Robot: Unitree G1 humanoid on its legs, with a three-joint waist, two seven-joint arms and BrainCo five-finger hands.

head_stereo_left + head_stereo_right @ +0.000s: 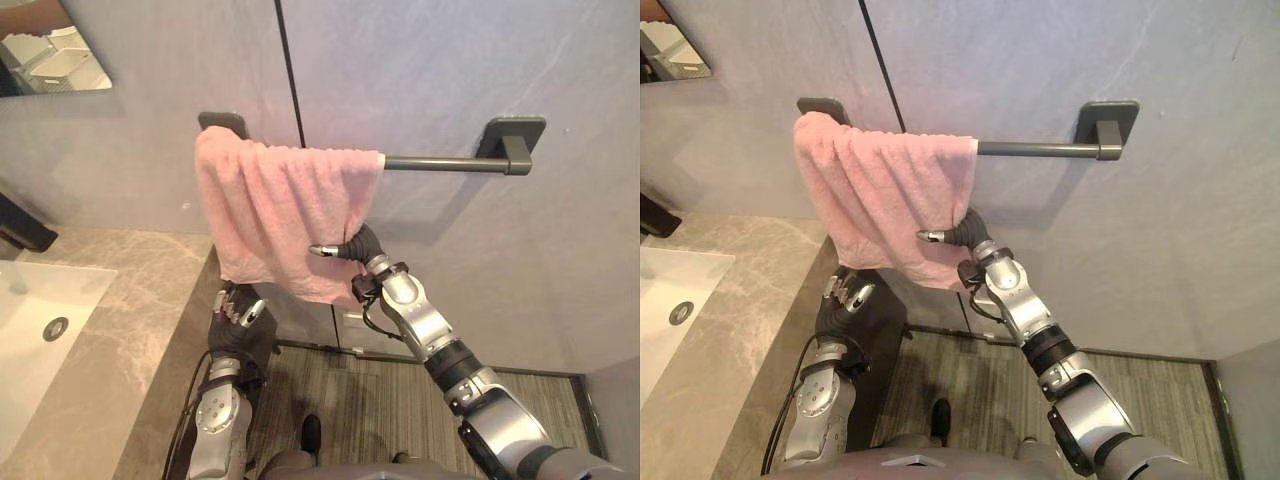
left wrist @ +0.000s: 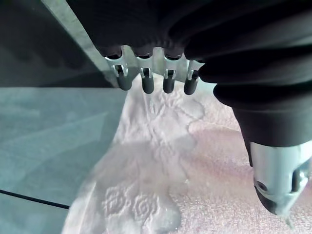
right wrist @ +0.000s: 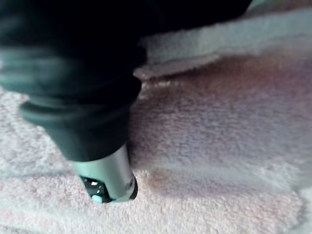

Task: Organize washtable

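Nearest and low, the left hand (image 1: 238, 312) hangs just beside the right edge of the marble washtable (image 1: 130, 320). Its fingers (image 2: 146, 83) are spread wide open and hold nothing. In its wrist view the cloth shows past them, apart from the tips. On the left of the counter is a white sink (image 1: 25, 290) with a round drain (image 1: 55, 328), and behind it stands a dark tap (image 1: 25, 232).

Farther and higher, the right hand (image 1: 360, 243) is at the lower right edge of the pink towel (image 1: 275, 205). Its thumb (image 1: 325, 250) lies across the front of the cloth, pointing left. Whether the hand is clamped on the cloth cannot be told, as the rest of it sits behind the edge.

The towel hangs bunched over the left part of a dark towel bar (image 1: 435, 163), its folds falling down the grey wall (image 1: 450, 60). The right part of the bar is bare up to its bracket (image 1: 515, 135). A mirror (image 1: 50, 50) is at the far left.
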